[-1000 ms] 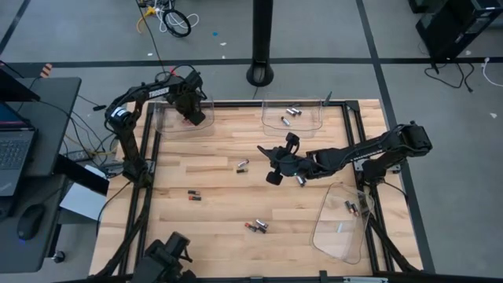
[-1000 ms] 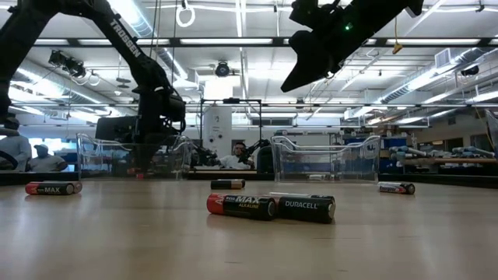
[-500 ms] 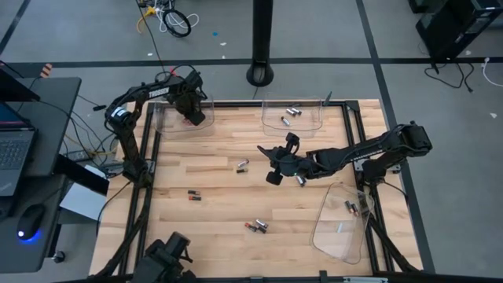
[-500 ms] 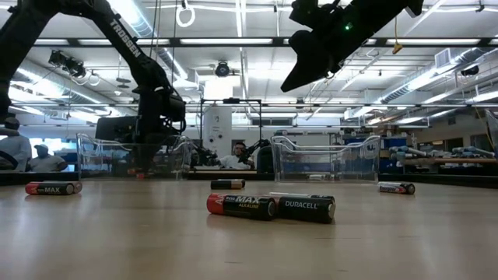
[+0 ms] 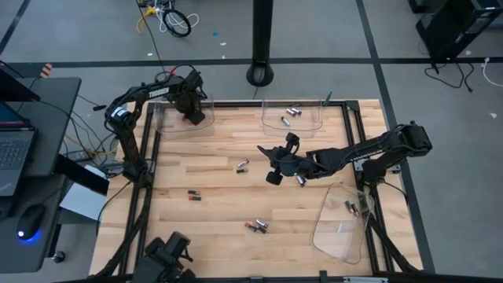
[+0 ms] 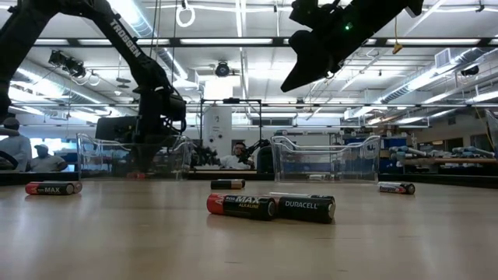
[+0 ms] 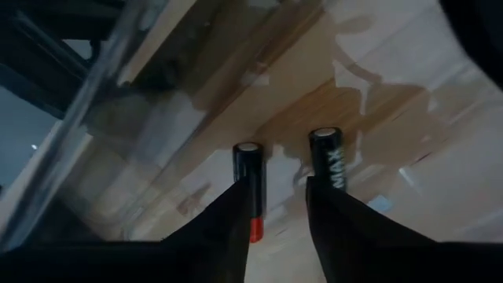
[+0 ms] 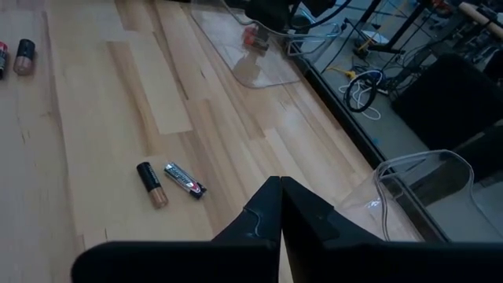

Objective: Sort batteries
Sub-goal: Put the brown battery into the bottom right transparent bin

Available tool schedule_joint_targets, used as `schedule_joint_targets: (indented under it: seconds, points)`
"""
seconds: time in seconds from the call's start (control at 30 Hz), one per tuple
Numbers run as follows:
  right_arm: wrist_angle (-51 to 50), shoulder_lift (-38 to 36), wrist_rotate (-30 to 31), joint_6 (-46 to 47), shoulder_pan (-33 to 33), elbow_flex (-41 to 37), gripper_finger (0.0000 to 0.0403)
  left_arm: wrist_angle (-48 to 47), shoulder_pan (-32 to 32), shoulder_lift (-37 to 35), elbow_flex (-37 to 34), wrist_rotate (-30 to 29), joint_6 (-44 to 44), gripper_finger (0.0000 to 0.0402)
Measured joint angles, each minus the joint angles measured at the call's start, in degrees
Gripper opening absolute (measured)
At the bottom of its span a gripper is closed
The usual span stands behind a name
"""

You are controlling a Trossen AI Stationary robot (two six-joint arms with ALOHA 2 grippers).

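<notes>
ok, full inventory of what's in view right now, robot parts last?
table: one, light wood; centre
clear trays: three, clear; far left, far middle, near right
loose batteries: about seven, red-black, copper-black, silver; three pairs mid-table, one by the right arm
tray batteries: about three far-middle, two or three near-right, two far-left
laptop: one, dark; left of the table
left gripper: in far-left tray, jaws open
right gripper: raised over table centre, jaws shut, empty
</notes>
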Motion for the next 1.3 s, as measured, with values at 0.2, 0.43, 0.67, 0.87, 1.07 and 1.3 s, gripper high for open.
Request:
schedule_joint_targets:
  seconds: [0.2,0.43,0.67,0.87,1.07,1.3]
  points:
    - [0.0,0.0,-0.19,-0.08,0.0,0.0,0.0013,-0.48,-1.03,-2.1,1.86,-4.81,3.08,0.0138]
    - [0.02,0.0,-1.49,-0.24,-0.11,0.02,0.0016,4.78,-3.3,-14.59,1.7,-5.71,4.99,0.0098]
    - [5.35,-0.02,-8.39,-0.02,-0.71,-2.17,0.0011,15.54,-8.39,-30.84,-5.87,2.61,6.33,0.0053]
    - [15.43,-0.02,-13.9,1.85,-1.44,-8.16,0.0012,30.14,-17.53,-43.62,-20.77,8.4,8.15,0.0026]
    - [19.21,-0.02,-13.94,4.24,-1.46,-11.44,0.0017,47.3,-27.96,-52.38,-36.58,8.66,7.38,0.002]
    - [19.31,-0.02,-17.06,5.14,-1.46,-12.09,0.0014,71.04,-39.26,-55.06,-51.01,8.61,2.66,0.0019]
